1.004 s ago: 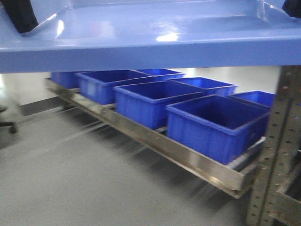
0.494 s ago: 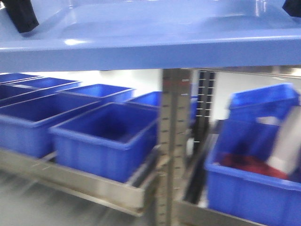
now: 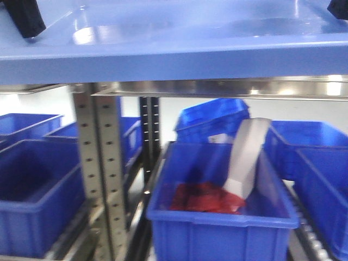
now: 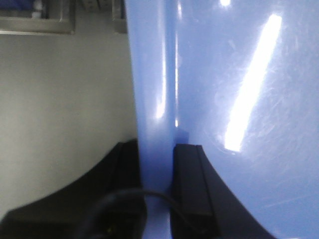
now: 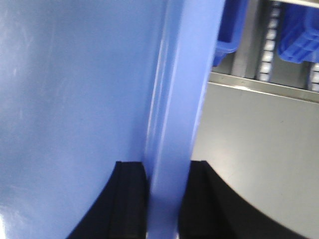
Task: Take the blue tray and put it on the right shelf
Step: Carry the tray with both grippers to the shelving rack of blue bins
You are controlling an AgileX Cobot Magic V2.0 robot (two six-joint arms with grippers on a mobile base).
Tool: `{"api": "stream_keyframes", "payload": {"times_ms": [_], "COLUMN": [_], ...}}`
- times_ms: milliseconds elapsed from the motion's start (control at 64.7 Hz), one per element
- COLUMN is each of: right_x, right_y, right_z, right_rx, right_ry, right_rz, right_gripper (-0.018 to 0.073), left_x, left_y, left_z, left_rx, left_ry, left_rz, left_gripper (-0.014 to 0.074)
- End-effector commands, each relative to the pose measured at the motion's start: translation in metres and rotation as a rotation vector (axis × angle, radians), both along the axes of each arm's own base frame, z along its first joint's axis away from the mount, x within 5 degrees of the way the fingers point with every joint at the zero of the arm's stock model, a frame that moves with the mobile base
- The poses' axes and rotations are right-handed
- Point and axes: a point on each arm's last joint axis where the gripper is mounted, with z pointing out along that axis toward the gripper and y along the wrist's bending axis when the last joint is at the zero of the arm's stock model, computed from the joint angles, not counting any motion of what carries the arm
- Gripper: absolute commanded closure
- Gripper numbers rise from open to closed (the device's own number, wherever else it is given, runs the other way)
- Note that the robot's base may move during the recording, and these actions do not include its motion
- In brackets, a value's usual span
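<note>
The light blue tray (image 3: 174, 49) is held in the air and fills the top of the front view, its front rim running across the frame. My left gripper (image 3: 22, 19) is at its left end and my right gripper (image 3: 338, 8) at its right end. In the left wrist view the left gripper (image 4: 155, 169) is shut on the tray's rolled rim (image 4: 152, 89). The right gripper (image 5: 167, 184) is likewise shut on the rim (image 5: 182, 89) of the tray. The right shelf's shiny steel lip (image 3: 228, 88) shows just below the tray's front edge.
A grey perforated upright (image 3: 100, 163) stands left of centre. Below the steel lip a deep blue bin (image 3: 217, 228) holds something red (image 3: 204, 198) and a white object (image 3: 247, 155). More deep bins stand at left (image 3: 32, 196) and right (image 3: 326, 185). Grey floor (image 4: 65, 99) lies under the tray.
The front view has swung to the right: the row of bins and the upright slid left, and the steel lip and the bin with red contents came into view. Both grippers still hold the tray.
</note>
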Motion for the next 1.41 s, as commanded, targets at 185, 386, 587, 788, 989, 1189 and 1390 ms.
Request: {"api": "stream_keyframes", "payload": {"times_ms": [185,386,587,788,989,1189,1390], "right_x": [-0.0026,-0.0026,-0.0026,-0.0026,-0.0026,-0.0026,-0.0026], "right_y": [-0.0036,-0.0036,-0.0036,-0.0036,-0.0036,-0.0036,-0.0036], "right_z": [0.018,0.018,0.018,0.018,0.018,0.018,0.018], "right_rx": [0.008,0.008,0.008,0.008,0.008,0.008,0.008], "right_ry": [-0.116,-0.116,-0.116,-0.116,-0.116,-0.116,-0.116], "right_rz": [0.019,0.019,0.019,0.019,0.019,0.019,0.019], "right_gripper": [0.0505,0.0505,0.0505,0.0505,0.0505,0.0505,0.0505], "left_x": [-0.0129,-0.0129,-0.0129,-0.0129,-0.0129,-0.0129,-0.0129], "left_y": [0.0092,0.0092,0.0092,0.0092,0.0092,0.0092,0.0092], "left_z": [0.0111,0.0111,0.0111,0.0111,0.0111,0.0111,0.0111], "left_rx": [0.058,0.058,0.058,0.058,0.058,0.058,0.058], "left_ry": [0.027,0.027,0.027,0.027,0.027,0.027,0.027], "left_rz": [-0.019,-0.019,-0.019,-0.019,-0.019,-0.019,-0.019], "left_gripper": [0.0645,0.0645,0.0645,0.0645,0.0645,0.0645,0.0645]}}
